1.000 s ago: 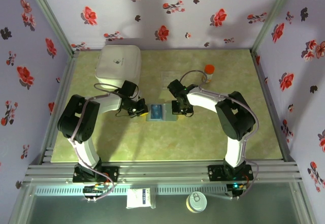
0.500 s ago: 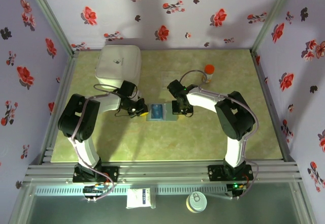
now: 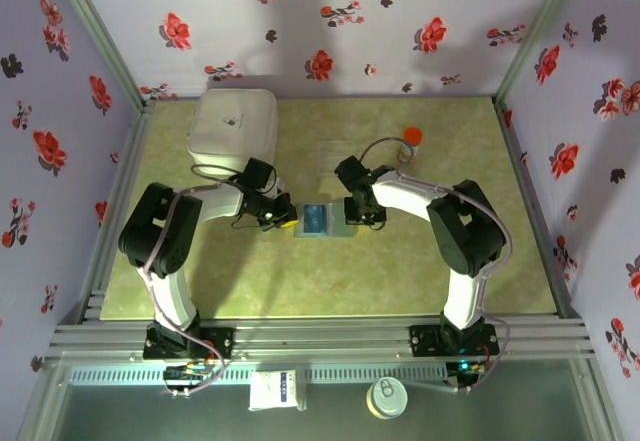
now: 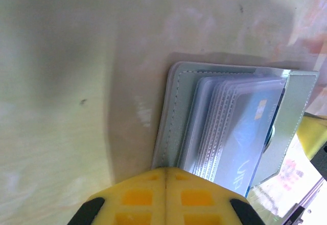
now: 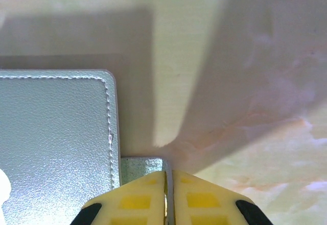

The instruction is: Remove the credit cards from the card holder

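At the middle of the bench: the card holder (image 3: 338, 223) lies opened out on the bench (image 3: 330, 291), well apart from every edge, with one gripper at each of its short sides.
Holder's left panel: in the left wrist view it is grey-blue with a stitched border, and a stack of clear sleeves (image 4: 214, 128) is fanned over it.
Holder's right panel: in the same view it stands tilted up from the bench behind the sleeves.
Credit cards: a blue card (image 4: 253, 135) with white lettering sits inside the sleeves, not out of the holder. A blurred red-and-white patch low on the right of that view is too unclear to name.
Left gripper (image 4: 166, 176): the jaws are pressed together with no gap, and the yellow tips touch the left edge of the holder. I cannot tell whether anything thin is pinched.
Right gripper (image 5: 167, 176): the jaws are closed to a hairline slit, and a corner of a grey-blue panel runs in under the tips. It looks nipped on the holder's right edge.
Far left corner of the bench: a white box (image 3: 233, 126) with rounded corners.
Towards the far edge, right of centre: an orange-capped bottle (image 3: 411, 141) stands upright. A clear plastic piece (image 3: 335, 151) lies between it and the box.
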Robot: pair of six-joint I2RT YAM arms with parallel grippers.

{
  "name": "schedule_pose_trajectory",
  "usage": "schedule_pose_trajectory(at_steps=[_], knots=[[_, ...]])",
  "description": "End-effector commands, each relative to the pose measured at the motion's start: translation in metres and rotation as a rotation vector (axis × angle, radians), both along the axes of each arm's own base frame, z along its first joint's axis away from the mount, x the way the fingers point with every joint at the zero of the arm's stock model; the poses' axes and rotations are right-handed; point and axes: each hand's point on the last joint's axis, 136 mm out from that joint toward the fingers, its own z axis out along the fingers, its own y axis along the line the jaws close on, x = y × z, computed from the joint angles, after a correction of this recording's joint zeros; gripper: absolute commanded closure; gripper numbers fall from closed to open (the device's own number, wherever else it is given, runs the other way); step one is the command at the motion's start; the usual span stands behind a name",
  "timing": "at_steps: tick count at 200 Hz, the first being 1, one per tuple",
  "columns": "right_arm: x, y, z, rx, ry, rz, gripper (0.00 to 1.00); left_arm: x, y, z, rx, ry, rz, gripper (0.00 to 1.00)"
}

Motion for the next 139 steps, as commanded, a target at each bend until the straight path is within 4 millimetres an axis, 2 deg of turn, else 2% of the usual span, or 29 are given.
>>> schedule_pose_trajectory(at_steps=[1,38,94,139], knots=[[-0.012,-0.031,-0.002,-0.108,0.038,-0.011,0.9,-0.02,0.016,-0.039,0.133,0.106,0.032,1.0],[-0.014,-0.038,0.0,-0.117,0.035,-0.019,0.88,-0.02,0.022,-0.039,0.166,0.098,0.026,1.0],[-0.019,-0.053,0.001,-0.151,0.036,-0.039,0.71,-0.019,0.02,-0.036,0.165,0.097,0.014,1.0],[-0.022,-0.054,-0.005,-0.156,0.057,-0.038,0.62,-0.019,0.02,-0.036,0.161,0.099,0.015,1.0]])
